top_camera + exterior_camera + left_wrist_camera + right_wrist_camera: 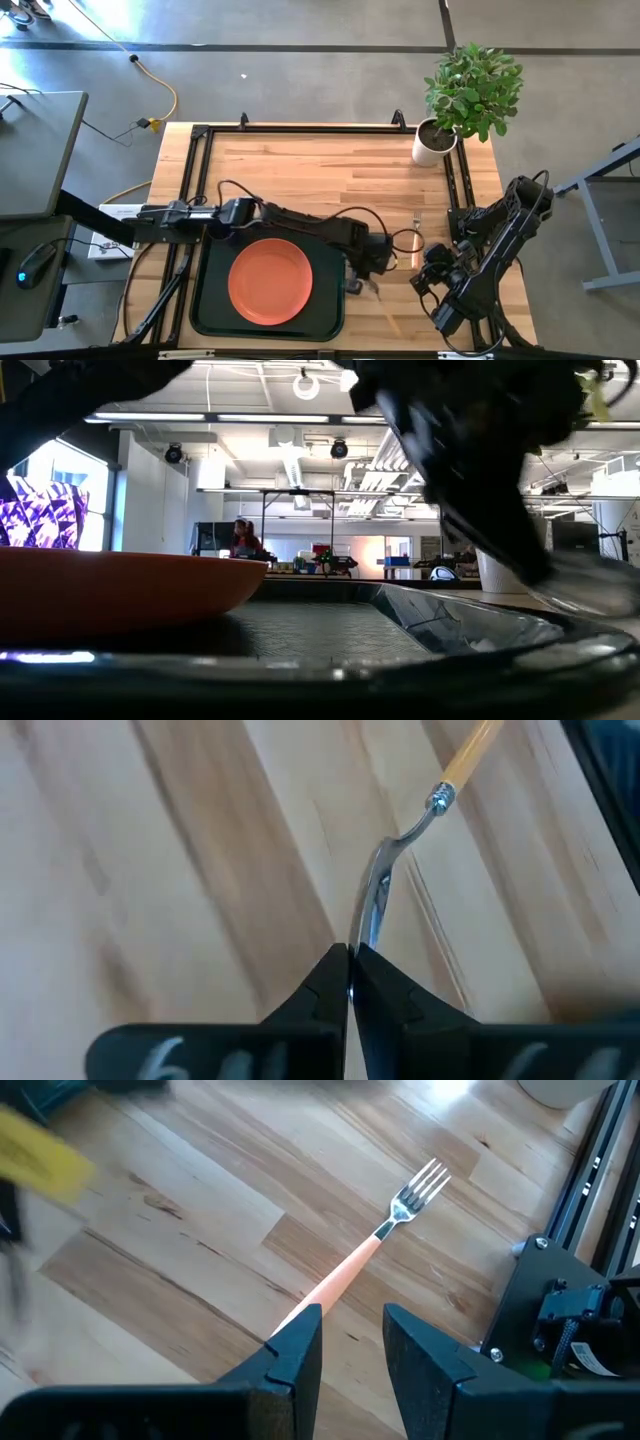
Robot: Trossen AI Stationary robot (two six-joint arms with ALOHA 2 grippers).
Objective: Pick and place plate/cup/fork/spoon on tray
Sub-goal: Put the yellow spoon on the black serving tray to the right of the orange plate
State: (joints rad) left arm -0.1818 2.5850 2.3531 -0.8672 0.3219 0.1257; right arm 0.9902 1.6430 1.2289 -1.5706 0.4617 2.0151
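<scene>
The orange-red plate (270,281) lies flat on the dark tray (205,300) at the table's near left. My left gripper (366,284) reaches over the tray's right rim and is shut on the spoon (400,840), whose orange handle (470,760) runs away from the fingers. My right gripper (352,1342) is open above the near end of the fork's orange handle. The fork (375,1235) lies flat on the wood, also shown in the high view (417,220). The cup does not show in the high view. A purple shape (45,520) stands behind the plate in the low view; whether it is the cup I cannot tell. My left gripper pinches the spoon's silver bowl end (372,920) between its two fingertips, the bowl edge-on in the gap. The fingers point down at the table. The spoon runs on beyond the fingertips, neck and handle free. Whether the handle's far end rests on the wood I cannot tell.
A white pot with a green plant (440,140) stands at the far right corner. A black frame rail (455,180) runs along the table's edges. Bare wood lies between the tray and the far rail.
</scene>
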